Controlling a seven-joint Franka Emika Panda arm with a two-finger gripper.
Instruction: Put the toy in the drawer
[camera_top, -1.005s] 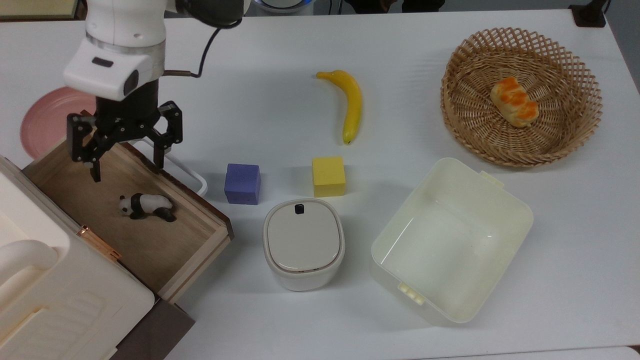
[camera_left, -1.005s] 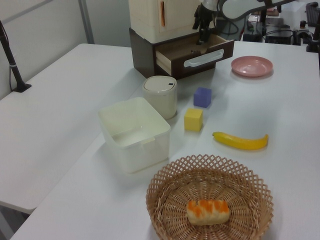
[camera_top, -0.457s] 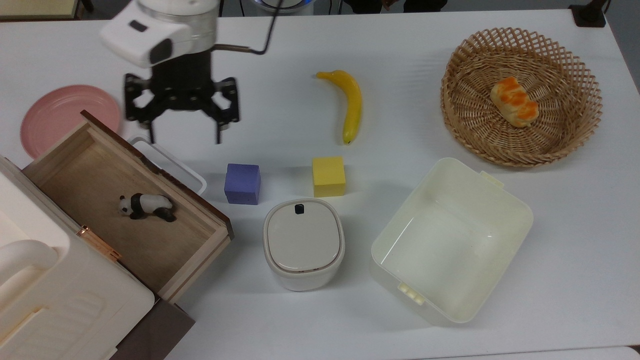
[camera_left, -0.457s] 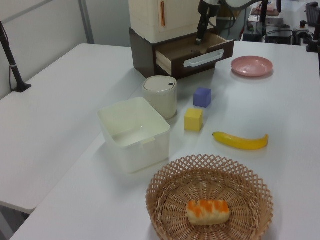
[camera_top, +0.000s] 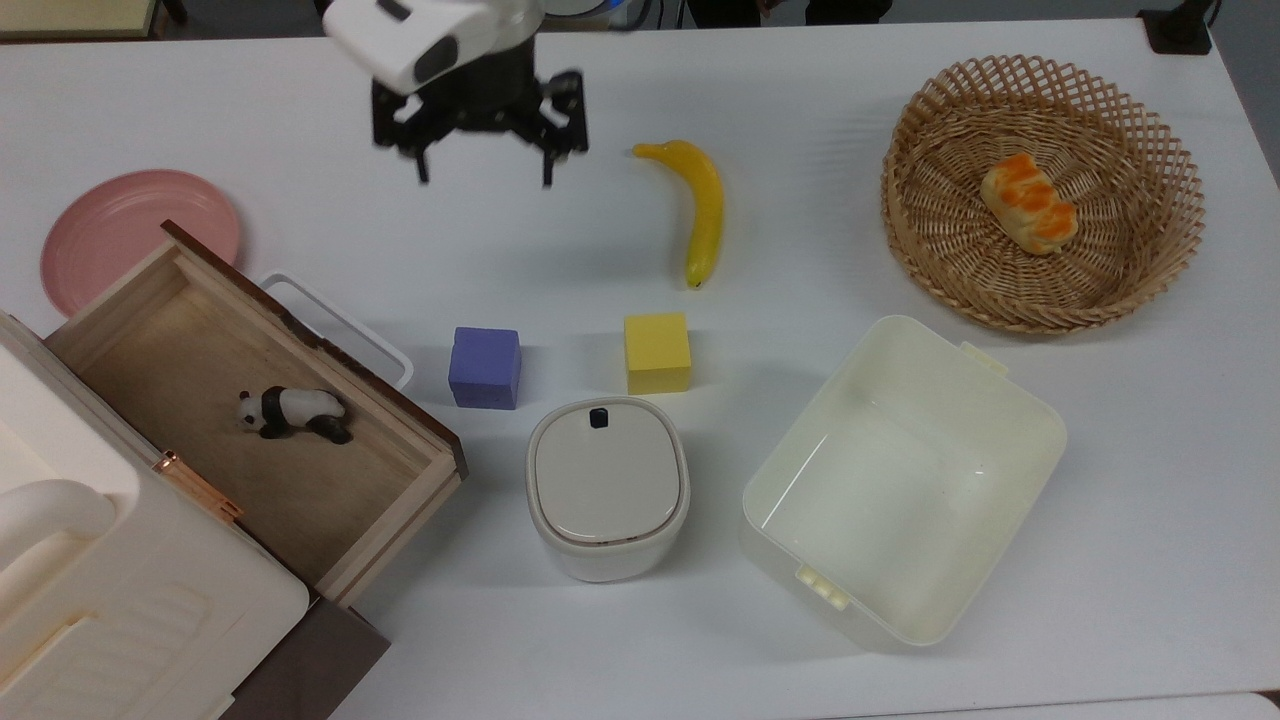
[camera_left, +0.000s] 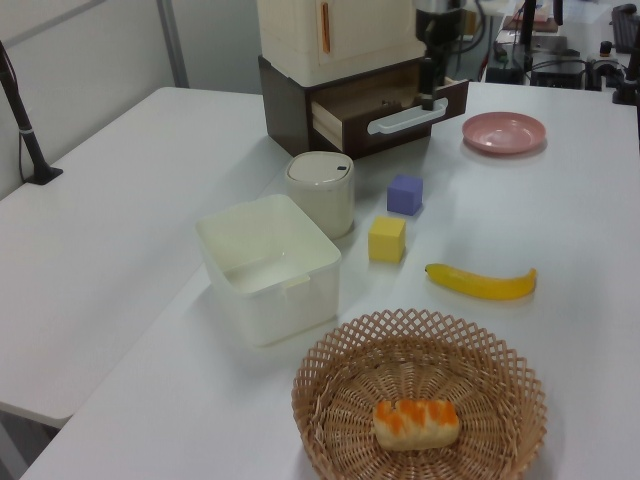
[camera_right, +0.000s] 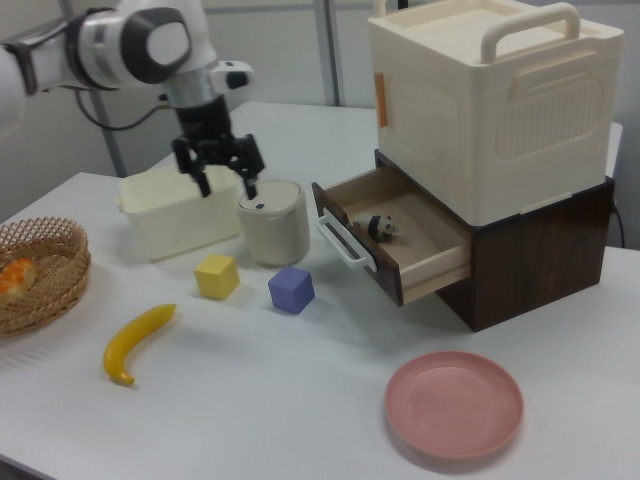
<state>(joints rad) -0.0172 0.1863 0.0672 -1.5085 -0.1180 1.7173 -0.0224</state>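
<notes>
The toy (camera_top: 292, 411), a small black-and-white panda, lies on its side on the wooden floor of the open drawer (camera_top: 120, 320), near the middle, touching none of the walls. A second ago the pincer (camera_top: 481, 150) hung over the drawer's far end; since then it has swung away toward the top view's right and now hovers above bare worktop (camera_top: 560, 240), far from the drawer and just left of the banana (camera_top: 700, 208) in the top view. Its fingers are spread wide and hold nothing. The panda has not shifted during the withdrawal, so the release looks clean.

The placing appears done: the toy sits inside and the arm is clear. The drawer stands pulled out, its white handle (camera_top: 340, 325) facing the purple cube (camera_top: 485, 367). The task does not ask to close it.
</notes>
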